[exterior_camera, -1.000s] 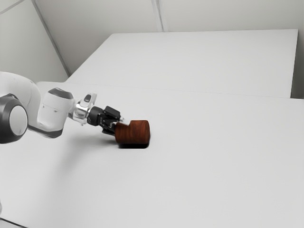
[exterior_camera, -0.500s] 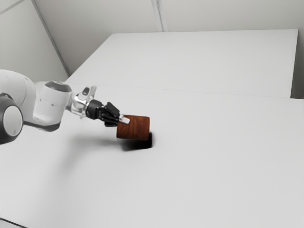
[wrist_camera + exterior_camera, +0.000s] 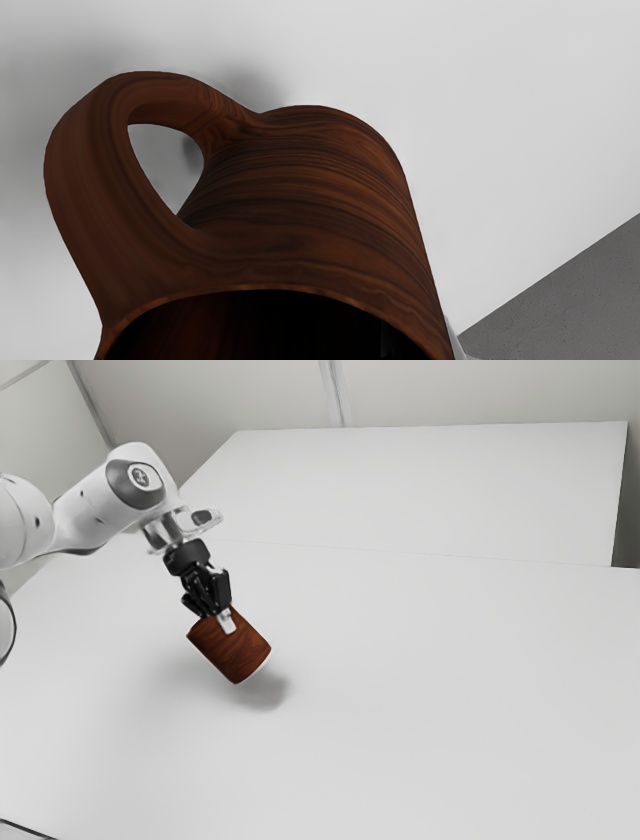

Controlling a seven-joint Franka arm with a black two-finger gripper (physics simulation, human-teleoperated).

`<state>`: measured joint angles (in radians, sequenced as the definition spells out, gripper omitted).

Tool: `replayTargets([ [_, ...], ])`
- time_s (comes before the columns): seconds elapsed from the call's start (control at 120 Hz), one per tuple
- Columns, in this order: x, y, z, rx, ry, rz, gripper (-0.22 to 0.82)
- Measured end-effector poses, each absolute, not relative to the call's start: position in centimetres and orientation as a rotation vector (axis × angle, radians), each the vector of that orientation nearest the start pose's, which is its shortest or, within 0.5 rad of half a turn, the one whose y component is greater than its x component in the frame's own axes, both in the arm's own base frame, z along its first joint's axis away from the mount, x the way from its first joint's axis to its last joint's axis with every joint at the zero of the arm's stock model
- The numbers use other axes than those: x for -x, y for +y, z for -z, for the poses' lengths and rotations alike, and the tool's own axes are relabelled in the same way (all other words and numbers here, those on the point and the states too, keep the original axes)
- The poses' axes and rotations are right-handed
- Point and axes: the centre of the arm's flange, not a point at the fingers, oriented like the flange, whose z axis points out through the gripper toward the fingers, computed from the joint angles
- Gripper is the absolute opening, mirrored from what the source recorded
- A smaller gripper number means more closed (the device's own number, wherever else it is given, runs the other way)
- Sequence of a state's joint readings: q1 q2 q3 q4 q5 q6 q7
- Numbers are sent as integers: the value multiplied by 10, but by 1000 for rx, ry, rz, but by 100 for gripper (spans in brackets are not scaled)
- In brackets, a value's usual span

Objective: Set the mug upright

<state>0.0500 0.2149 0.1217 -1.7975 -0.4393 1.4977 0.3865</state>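
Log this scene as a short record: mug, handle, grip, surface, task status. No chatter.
mug: the mug, reddish-brown wood grain, tilted, mouth toward the pincer
handle: the handle, a loop on the mug's side
grip: pincer shut on the mug's wall at the mouth end
surface: white table beneath
task status: mug held at a slant, not yet upright

The mug (image 3: 236,652) is reddish-brown, dark-grained; table (image 3: 430,700) pale grey; end effector (image 3: 225,620) mostly black.

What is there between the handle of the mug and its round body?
Only an open gap lies between the handle and the body; the wrist view shows the pale table through it.
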Motion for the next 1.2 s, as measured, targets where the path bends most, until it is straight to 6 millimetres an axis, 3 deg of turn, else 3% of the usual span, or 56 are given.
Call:
replayTargets([
  [0.325, -570, 25, -387, -2806, 19, 478, -18],
  [0.492, -575, 21, -395, -2882, 84, 391, -18],
  [1.008, -578, 20, -369, -2958, 244, 380, -18],
  [1.2, -579, 12, -372, -2956, 261, 373, 19],
])
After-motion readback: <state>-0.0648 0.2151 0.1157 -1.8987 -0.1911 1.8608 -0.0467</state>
